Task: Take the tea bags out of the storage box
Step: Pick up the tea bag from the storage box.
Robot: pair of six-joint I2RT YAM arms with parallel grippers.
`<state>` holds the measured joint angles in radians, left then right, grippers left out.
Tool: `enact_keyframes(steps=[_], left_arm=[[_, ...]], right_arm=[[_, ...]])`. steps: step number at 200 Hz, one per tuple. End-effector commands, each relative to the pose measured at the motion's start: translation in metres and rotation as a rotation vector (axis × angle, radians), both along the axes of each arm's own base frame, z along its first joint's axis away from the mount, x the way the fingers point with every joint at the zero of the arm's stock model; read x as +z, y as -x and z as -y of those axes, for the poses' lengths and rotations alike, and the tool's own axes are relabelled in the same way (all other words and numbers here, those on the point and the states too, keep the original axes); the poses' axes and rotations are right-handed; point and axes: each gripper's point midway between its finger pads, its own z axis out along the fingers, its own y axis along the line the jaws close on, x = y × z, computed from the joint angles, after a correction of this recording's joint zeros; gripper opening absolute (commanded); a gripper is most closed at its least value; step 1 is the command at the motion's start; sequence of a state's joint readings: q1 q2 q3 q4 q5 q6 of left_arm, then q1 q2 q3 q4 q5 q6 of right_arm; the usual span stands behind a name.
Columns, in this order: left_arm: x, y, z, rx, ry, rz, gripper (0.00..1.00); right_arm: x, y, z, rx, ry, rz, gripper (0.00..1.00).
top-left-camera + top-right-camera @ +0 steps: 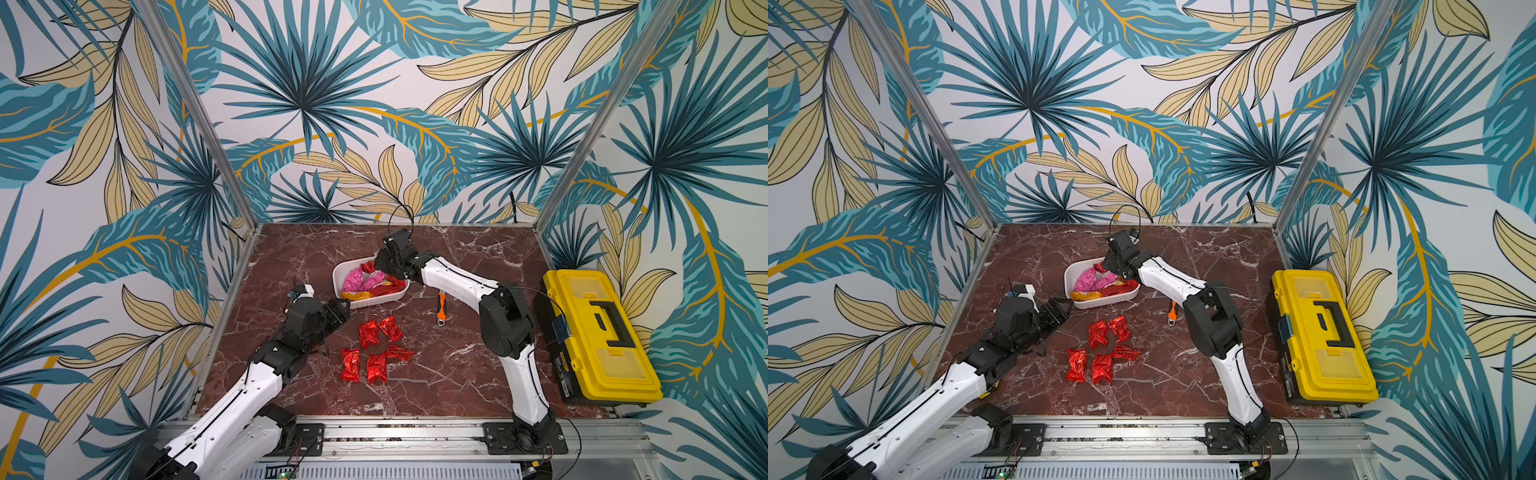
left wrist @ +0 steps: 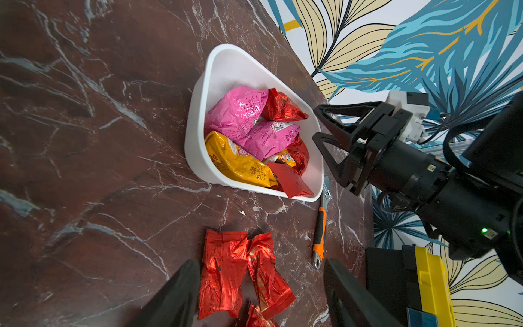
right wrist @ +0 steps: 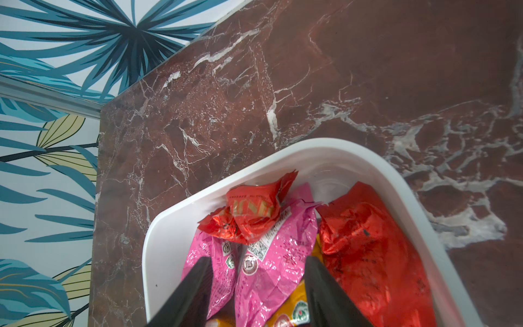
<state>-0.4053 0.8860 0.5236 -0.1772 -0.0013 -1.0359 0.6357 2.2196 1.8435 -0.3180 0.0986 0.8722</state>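
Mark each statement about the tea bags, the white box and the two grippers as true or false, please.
1. Five red tea bags lie on the table, outside the storage box. True.
2. The storage box is empty. False: pink packets, orange-yellow packets and red ones lie in it.
3. The right gripper is open at the box's rim, holding nothing. True.
4. The wrench lies inside the box. False: it lies on the table beside the box.
5. The left gripper holds a red tea bag. False: it is open and empty.
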Motion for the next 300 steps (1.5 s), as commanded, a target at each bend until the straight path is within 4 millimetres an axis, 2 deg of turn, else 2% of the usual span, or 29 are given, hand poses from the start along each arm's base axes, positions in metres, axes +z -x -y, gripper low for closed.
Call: enact_keyframes(steps=[1,76,118,158,168,196,241,264,300], left_arm=[[-0.014,0.005,-0.007,0.005,-0.038,-0.026,0.74],[-0.017,0.007,-0.008,0.003,-0.047,-0.04,0.75],[-0.018,0.008,-0.008,0.004,-0.048,-0.044,0.74],[-0.015,0.008,-0.008,0.004,-0.043,-0.041,0.75],[-0.014,0.008,-0.007,0.001,-0.041,-0.039,0.75],[-0.01,0.007,-0.007,0.003,-0.039,-0.03,0.74],[0.002,0.003,-0.009,0.027,-0.019,0.007,0.74],[0.008,0.001,-0.007,0.021,-0.014,0.026,0.74],[0.007,0.001,-0.007,0.009,-0.029,0.029,0.74]], right_arm=[[-0.009,-0.006,-0.009,0.004,-0.043,-0.021,0.56],[-0.019,-0.023,-0.018,0.025,-0.084,-0.025,0.45],[-0.022,-0.027,-0.025,0.047,-0.109,-0.019,0.21],[0.005,-0.021,-0.028,0.087,-0.14,0.019,0.05],[0.022,-0.021,-0.03,0.1,-0.169,0.058,0.03],[0.049,-0.005,-0.029,0.138,-0.207,0.089,0.0],[0.071,0.036,-0.013,0.223,-0.203,0.115,0.0],[0.071,0.065,0.004,0.29,-0.14,0.132,0.0],[0.054,0.116,0.039,0.381,-0.017,0.092,0.0]])
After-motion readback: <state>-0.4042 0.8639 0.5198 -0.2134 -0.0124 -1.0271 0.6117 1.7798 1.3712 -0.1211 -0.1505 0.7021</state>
